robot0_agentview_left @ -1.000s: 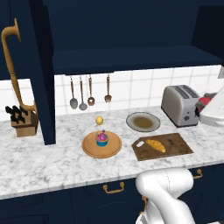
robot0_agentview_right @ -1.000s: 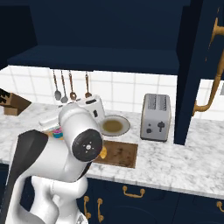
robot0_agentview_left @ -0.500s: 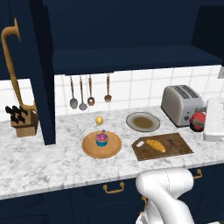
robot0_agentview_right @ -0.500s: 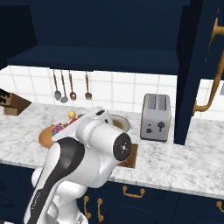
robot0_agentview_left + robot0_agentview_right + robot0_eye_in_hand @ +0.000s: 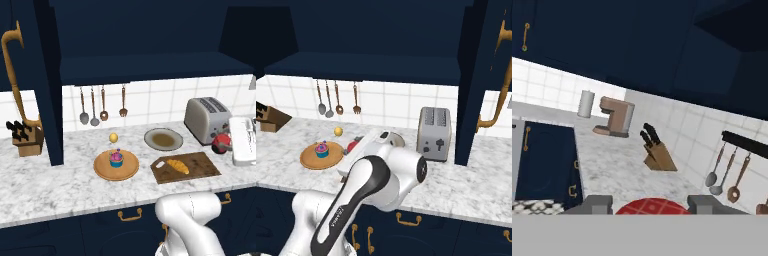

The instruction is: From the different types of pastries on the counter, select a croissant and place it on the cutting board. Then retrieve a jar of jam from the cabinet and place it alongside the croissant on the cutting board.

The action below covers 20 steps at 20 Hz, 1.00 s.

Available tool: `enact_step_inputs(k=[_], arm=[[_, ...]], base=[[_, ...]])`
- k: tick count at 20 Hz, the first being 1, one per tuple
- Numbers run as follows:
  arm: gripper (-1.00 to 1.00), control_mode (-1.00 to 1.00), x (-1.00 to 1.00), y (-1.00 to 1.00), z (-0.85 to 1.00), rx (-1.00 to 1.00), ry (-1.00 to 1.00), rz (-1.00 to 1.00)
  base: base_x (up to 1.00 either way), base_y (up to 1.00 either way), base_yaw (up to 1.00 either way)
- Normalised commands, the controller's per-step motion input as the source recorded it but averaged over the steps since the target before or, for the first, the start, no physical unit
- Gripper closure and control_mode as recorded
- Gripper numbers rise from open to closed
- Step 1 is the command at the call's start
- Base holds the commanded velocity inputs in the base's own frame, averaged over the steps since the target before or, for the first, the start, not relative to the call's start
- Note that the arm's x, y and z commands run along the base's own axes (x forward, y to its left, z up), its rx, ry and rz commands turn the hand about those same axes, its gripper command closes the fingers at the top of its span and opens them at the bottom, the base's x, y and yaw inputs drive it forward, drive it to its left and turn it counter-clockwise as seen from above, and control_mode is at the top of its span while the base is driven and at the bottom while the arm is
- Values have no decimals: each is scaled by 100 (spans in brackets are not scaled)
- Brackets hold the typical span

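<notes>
The golden croissant (image 5: 177, 165) lies on the dark brown cutting board (image 5: 200, 170). High above the counter hangs the red jar of jam (image 5: 220, 144), with my gripper (image 5: 228, 142) shut on it from the right. In the hand view the jar's red top (image 5: 653, 206) sits between my two fingertips (image 5: 596, 204). The right base view shows the jar (image 5: 352, 146) at the tip of my white hand, and my arm hides the board there. The navy cabinet (image 5: 150, 35) hangs above the marbled counter (image 5: 60, 185).
A pink cupcake (image 5: 116, 158) stands on a round wooden plate (image 5: 131, 170), with a yellow thing (image 5: 113, 137) behind it. A grey plate (image 5: 163, 139) and a toaster (image 5: 206, 119) sit behind the board. A knife block (image 5: 25, 141) stands far left. Utensils (image 5: 103, 105) hang on the wall.
My hand has carried the jar down and a little left, from beside the toaster's top to a spot still high above the counter. The arm swung across the right base view.
</notes>
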Motion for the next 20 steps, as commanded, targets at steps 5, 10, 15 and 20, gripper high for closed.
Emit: enact_step_inputs(k=[5,10,15,20], arm=[[100,-100,43,-21,-43,2,11,4],[100,-100,11,-14,-59,1,1,13],[100,-100,18,-2,-57,1,0,18],[100,-100,43,-2,-7,1,0,7]], base=[[0,0,0],[0,0,0],[0,0,0],[0,0,0]])
